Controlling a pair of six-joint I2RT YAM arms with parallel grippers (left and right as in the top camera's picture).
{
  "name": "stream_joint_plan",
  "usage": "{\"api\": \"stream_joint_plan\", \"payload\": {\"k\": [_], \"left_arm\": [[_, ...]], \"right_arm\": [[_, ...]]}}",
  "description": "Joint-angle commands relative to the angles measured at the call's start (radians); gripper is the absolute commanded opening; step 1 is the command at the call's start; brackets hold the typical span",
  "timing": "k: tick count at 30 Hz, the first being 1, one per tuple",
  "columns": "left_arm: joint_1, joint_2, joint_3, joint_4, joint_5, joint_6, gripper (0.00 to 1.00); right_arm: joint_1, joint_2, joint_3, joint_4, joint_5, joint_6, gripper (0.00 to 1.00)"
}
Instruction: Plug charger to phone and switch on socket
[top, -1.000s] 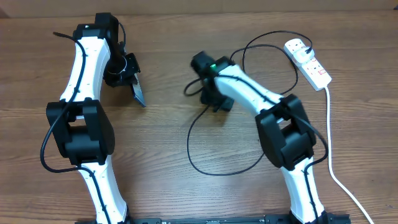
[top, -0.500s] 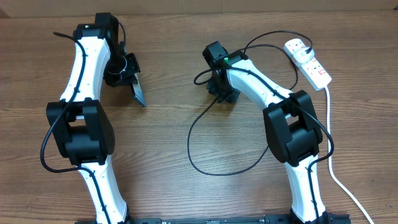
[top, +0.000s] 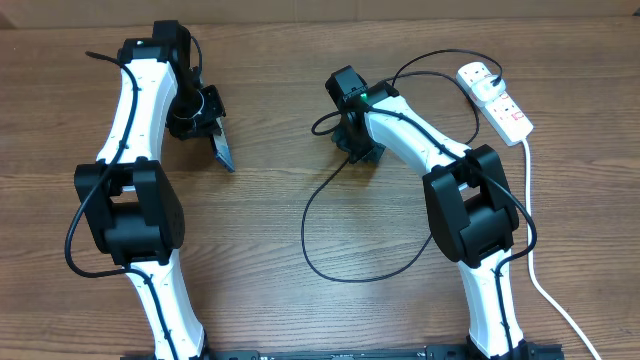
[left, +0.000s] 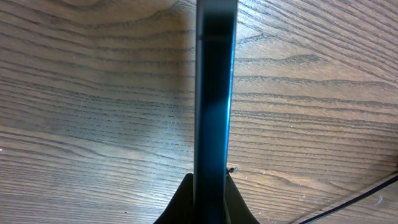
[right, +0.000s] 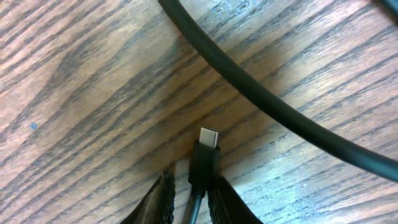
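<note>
My left gripper (top: 205, 118) is shut on the phone (top: 222, 150) and holds it on edge above the table. In the left wrist view the phone (left: 214, 93) shows edge-on as a dark, blue-tinted bar clamped at the gripper (left: 209, 190). The charger's black cable (top: 340, 275) loops across the table to its white plug (top: 478, 78) in the socket (top: 497, 100). My right gripper (top: 352, 140) is down over the cable's free end. In the right wrist view the connector (right: 204, 163) lies between the jaws of the gripper (right: 191, 180); one finger touches it and a gap remains on the other side.
The socket's thick white lead (top: 530, 250) runs down the right side to the front edge. Another stretch of the black cable (right: 261, 93) crosses the wood just beyond the connector. Both arms' bases stand at the front of the table.
The right gripper moved slightly back onto the cable's free end a second ago, then held still. The left arm and phone have not moved.
</note>
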Motion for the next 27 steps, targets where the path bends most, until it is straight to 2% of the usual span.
{"api": "stream_joint_plan", "payload": {"k": [1,6,9,13,15,17,20,21,25,27], "left_arm": [[0.002,-0.006,0.009,-0.003,0.019,0.024,0.04],[0.002,-0.006,0.009,-0.002,0.019,0.024,0.04],[0.002,-0.006,0.009,-0.002,0.019,0.024,0.04],[0.002,-0.006,0.009,-0.002,0.023,0.026,0.04],[0.002,-0.006,0.01,0.011,0.292,0.18,0.04],[0.006,-0.006,0.014,0.013,0.531,0.294,0.04],[0.012,-0.007,0.02,0.011,0.846,0.415,0.04],[0.016,-0.008,0.021,0.012,1.025,0.471,0.04],[0.028,-0.008,0.021,0.013,1.389,0.541,0.04],[0.031,-0.01,0.028,0.012,1.424,0.525,0.04]], "right_arm": [[-0.003,0.022,-0.027,0.008,0.008,0.0,0.18],[-0.003,0.023,-0.027,0.007,0.008,-0.003,0.13],[-0.003,0.023,-0.027,0.008,0.008,-0.008,0.04],[-0.003,0.019,-0.021,0.01,-0.016,-0.033,0.04],[-0.003,-0.016,0.014,0.001,-0.083,-0.142,0.04],[-0.003,-0.077,0.027,-0.024,-0.107,-0.189,0.04],[-0.003,-0.181,0.028,-0.045,-0.186,-0.278,0.04],[-0.003,-0.237,0.028,-0.051,-0.26,-0.333,0.04],[-0.002,-0.389,0.028,-0.12,-0.454,-0.506,0.04],[0.006,-0.475,0.028,-0.197,-0.539,-0.595,0.04]]}}
